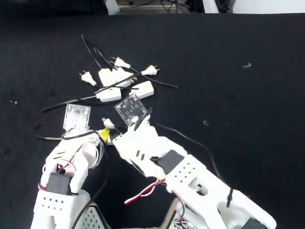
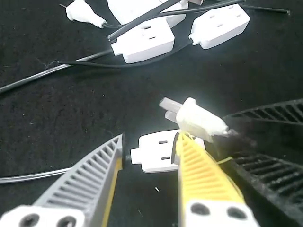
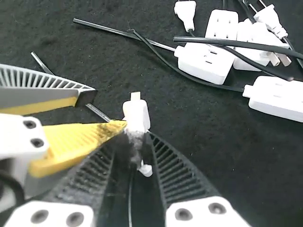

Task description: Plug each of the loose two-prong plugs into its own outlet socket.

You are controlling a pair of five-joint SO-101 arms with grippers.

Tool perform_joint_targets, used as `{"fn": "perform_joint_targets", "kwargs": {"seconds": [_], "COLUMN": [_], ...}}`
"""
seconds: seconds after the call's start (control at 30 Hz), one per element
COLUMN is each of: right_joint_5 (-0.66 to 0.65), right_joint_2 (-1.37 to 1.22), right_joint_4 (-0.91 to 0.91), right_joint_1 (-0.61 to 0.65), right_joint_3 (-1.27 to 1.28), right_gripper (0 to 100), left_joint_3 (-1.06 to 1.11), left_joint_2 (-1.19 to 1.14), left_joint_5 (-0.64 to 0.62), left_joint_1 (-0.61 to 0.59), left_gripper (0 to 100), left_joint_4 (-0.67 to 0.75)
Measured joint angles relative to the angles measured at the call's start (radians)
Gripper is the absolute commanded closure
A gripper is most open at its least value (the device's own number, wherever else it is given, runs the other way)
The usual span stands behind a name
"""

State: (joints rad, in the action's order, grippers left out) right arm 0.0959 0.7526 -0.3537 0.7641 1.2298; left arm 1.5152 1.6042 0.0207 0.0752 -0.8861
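Plug (image 3: 136, 113) — sitting pinched between the right gripper's (image 3: 135, 142) black fingers, touching the left gripper's (image 2: 150, 139) yellow finger. Socket (image 2: 152, 156) — lying on the table between the left's part-open fingers. Cluster (image 1: 114, 76) lying beyond.

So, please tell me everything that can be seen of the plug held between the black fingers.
The plug is small, white and looks like moulded plastic, with two flat prongs at its front. The right gripper clamps its rear end between black fingers, holding it above the table. The tip of the yellow finger of the left gripper seems to touch its side. A white socket lies on the table just beneath it.
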Motion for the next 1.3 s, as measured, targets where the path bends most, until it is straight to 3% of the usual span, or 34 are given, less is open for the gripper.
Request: {"fn": "perform_joint_targets", "kwargs": {"seconds": [0.3, 0.5, 0.8, 1.07, 1.3], "right_joint_5": [-0.066, -0.075, -0.196, -0.109, -0.074], "right_joint_2": [0.002, 0.002, 0.002, -0.005, -0.252], "right_joint_4": [-0.054, -0.227, -0.563, -0.726, -0.832], "right_joint_1": [-0.11, -0.132, -0.141, -0.143, -0.086], "right_joint_3": [-0.012, -0.107, -0.305, -0.468, -0.635], "right_gripper": [98.8, 98.8, 98.8, 98.8, 98.8], "left_joint_3": [0.002, 0.002, 0.002, 0.002, 0.035], "left_joint_2": [0.0, 0.0, -0.002, -0.002, -0.002], "left_joint_5": [-0.002, -0.018, -0.023, -0.061, -0.092], "left_joint_1": [-0.051, -0.133, -0.175, -0.311, -0.339], "left_gripper": [81, 81, 81, 81, 81], "left_joint_4": [0.0, 0.0, 0.0, 0.035, 0.123]}}
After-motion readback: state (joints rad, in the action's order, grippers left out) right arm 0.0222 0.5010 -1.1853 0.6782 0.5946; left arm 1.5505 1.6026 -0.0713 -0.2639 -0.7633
